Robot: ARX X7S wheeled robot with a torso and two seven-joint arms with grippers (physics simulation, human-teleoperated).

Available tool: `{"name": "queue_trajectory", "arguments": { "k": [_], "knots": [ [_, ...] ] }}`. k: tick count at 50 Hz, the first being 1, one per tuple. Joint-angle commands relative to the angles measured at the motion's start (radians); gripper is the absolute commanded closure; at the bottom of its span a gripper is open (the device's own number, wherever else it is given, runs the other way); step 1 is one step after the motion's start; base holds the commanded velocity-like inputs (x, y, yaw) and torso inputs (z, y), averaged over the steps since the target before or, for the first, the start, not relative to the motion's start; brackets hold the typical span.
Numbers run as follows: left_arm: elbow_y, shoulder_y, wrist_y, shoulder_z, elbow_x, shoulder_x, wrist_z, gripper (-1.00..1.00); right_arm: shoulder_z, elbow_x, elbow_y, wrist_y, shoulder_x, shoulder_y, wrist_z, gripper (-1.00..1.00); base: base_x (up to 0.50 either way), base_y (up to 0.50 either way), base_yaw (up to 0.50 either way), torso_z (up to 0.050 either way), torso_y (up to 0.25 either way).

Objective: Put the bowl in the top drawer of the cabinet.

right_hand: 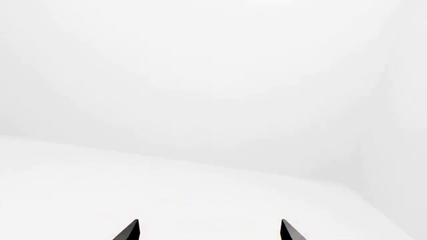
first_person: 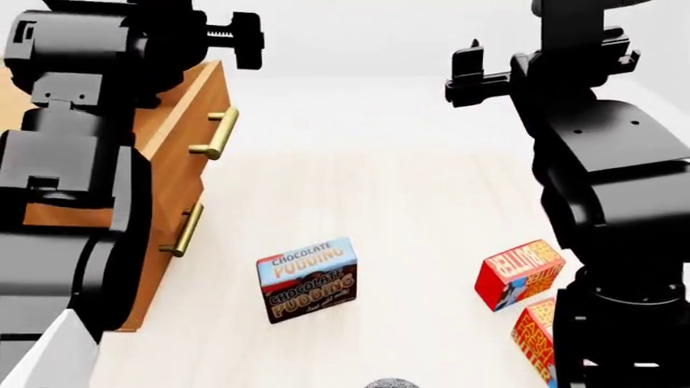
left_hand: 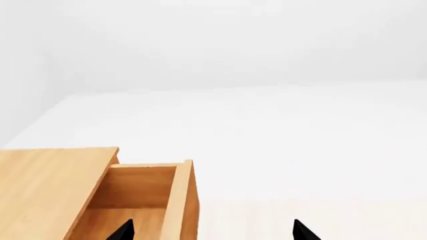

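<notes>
The light brown wooden cabinet stands at the left of the head view, partly behind my left arm. Its top drawer is pulled out, and the bare wooden inside shows in the left wrist view. The drawer's brass bar handle sits above the lower drawer's handle. My left gripper is open, raised over the drawer's front corner, holding nothing. My right gripper is open and empty, facing blank white. A grey speckled round sliver at the head view's bottom edge looks like the bowl's rim.
A chocolate pudding box stands on the pale floor in front of the cabinet. Two red and orange boxes lie to the right, beside my right arm. My left arm hides much of the cabinet's top.
</notes>
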Motion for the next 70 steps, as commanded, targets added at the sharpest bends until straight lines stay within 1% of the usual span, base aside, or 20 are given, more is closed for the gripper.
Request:
{"name": "queue_trajectory", "arguments": {
  "k": [1, 11, 26, 50, 64, 70],
  "knots": [
    [-0.315, -0.065, 0.123, -0.060, -0.001, 0.014, -0.030, -1.00, -0.014, -0.014, 0.037, -0.030, 0.011, -0.023, 0.011, -1.00, 0.00, 0.00, 0.00, 0.000, 0.000],
    [-0.315, -0.053, 0.094, -0.130, 0.031, 0.016, -0.033, -1.00, -0.027, -0.031, 0.066, -0.049, 0.017, -0.030, 0.030, -1.00, 0.00, 0.00, 0.00, 0.000, 0.000],
    [-0.316, -0.014, 0.086, -0.211, 0.079, 0.017, -0.037, -1.00, -0.037, -0.035, 0.094, -0.068, 0.026, -0.042, 0.032, -1.00, 0.00, 0.00, 0.00, 0.000, 0.000],
    [-0.315, -0.054, 0.089, -0.211, 0.123, -0.003, -0.024, -1.00, -0.058, -0.027, 0.095, -0.067, 0.030, -0.045, 0.024, -1.00, 0.00, 0.00, 0.00, 0.000, 0.000],
    [-0.316, -0.004, 0.106, -0.216, 0.123, 0.001, -0.050, -1.00, -0.065, -0.023, 0.123, -0.093, 0.032, -0.053, 0.021, -1.00, 0.00, 0.00, 0.00, 0.000, 0.000],
    [-0.316, 0.017, 0.101, -0.244, 0.114, 0.002, -0.090, -1.00, -0.061, -0.020, 0.128, -0.097, 0.037, -0.058, 0.019, -1.00, 0.00, 0.00, 0.00, 0.000, 0.000]
  ]
}}
